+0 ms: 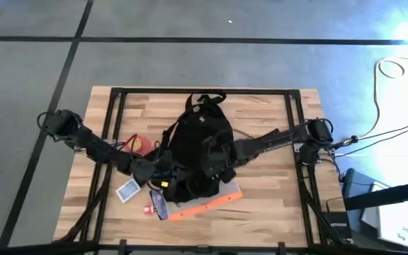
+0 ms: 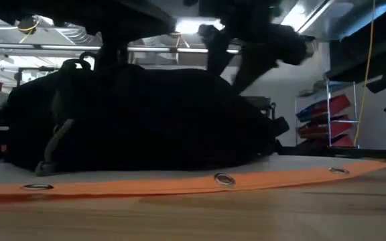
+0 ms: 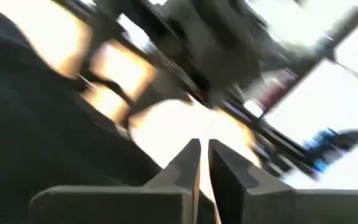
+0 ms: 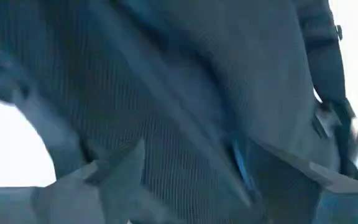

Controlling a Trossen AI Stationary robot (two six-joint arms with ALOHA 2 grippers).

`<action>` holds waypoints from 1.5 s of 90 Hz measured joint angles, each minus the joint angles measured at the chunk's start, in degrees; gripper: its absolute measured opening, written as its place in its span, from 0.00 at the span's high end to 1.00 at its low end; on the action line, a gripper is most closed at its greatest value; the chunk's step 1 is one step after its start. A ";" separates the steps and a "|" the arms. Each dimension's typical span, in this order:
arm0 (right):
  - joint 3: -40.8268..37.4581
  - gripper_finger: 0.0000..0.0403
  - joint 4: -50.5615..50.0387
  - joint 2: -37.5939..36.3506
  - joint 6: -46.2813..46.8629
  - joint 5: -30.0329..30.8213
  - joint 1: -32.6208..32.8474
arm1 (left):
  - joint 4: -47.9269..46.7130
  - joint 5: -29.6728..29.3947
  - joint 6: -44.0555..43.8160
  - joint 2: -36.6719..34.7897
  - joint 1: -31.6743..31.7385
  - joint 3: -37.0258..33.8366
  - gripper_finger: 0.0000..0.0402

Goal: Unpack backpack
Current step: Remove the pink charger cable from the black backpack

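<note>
Pale wooden planks are making up the desk (image 1: 261, 205), and the backpack (image 1: 198, 145), rounded black fabric, is lying at its middle. Its lettering is showing white but too small to read. Both claws are meeting at its near end: the left claw (image 1: 163, 172), pressed nearly together, is sitting at one edge; the right claw (image 1: 218, 161), spread against ribbed fabric, is resting on top. Just beyond the left claw, an orange strip (image 1: 205, 204) with metal eyelets, a patterned card (image 1: 127, 190) and a red round object (image 1: 141, 144) are lying.
</note>
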 joint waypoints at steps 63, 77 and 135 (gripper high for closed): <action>-7.21 0.54 14.30 0.09 -10.63 -8.42 -10.72 | -12.30 -2.81 7.80 6.52 4.83 6.79 0.96; -7.52 0.54 17.09 0.11 -11.15 -11.40 -10.68 | -16.21 -7.79 11.55 6.67 4.72 9.03 0.96; -7.48 0.54 29.23 0.79 -13.87 -9.77 -11.50 | -38.11 -12.35 6.92 9.76 4.05 20.86 0.96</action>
